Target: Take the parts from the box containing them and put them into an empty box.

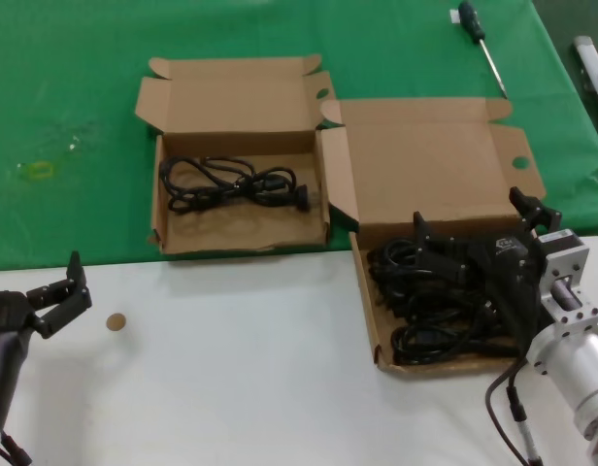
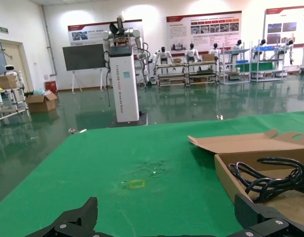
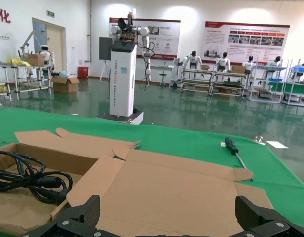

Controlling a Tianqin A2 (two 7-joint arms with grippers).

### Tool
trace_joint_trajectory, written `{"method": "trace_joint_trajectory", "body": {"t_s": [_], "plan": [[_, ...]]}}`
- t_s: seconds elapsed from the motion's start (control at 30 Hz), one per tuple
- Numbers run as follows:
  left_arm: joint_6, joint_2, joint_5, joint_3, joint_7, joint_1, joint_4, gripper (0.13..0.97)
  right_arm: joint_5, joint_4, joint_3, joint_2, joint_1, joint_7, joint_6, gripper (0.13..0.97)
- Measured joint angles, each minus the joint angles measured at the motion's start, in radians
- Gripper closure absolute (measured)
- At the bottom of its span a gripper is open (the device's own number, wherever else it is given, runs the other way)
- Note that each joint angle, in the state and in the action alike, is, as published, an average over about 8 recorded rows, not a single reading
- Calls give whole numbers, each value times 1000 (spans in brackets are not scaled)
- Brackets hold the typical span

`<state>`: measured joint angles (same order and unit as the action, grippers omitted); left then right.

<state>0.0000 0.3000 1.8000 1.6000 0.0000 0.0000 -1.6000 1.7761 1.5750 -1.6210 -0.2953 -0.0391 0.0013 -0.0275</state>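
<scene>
The box containing the parts (image 1: pixel 372 291) lies at the right with its tall lid (image 1: pixel 430 165) open and a pile of black cable bundles (image 1: pixel 425 301) inside. My right gripper (image 1: pixel 471 218) hangs over that pile, open, with nothing between its fingers; its wrist view faces the lid (image 3: pixel 181 192). The other box (image 1: pixel 241 243), with the short lid, sits at the left and holds one coiled cable (image 1: pixel 231 184), also seen as a cable (image 2: pixel 270 177) from the left wrist. My left gripper (image 1: pixel 81 282) stands open and idle at the near left, off the boxes.
A screwdriver (image 1: pixel 479 39) lies on the green cloth (image 1: pixel 66 78) behind the right box. A small brown disc (image 1: pixel 116 321) rests on the white table (image 1: pixel 231 388) near my left gripper. A faint yellow mark (image 1: pixel 37 170) is on the cloth at far left.
</scene>
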Motion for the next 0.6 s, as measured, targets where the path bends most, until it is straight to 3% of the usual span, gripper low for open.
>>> {"method": "trace_joint_trajectory", "body": {"t_s": [0.6], "plan": [[0, 0, 0, 0, 0, 0, 0, 132, 0, 0, 0, 0, 0, 0, 0, 129]]}}
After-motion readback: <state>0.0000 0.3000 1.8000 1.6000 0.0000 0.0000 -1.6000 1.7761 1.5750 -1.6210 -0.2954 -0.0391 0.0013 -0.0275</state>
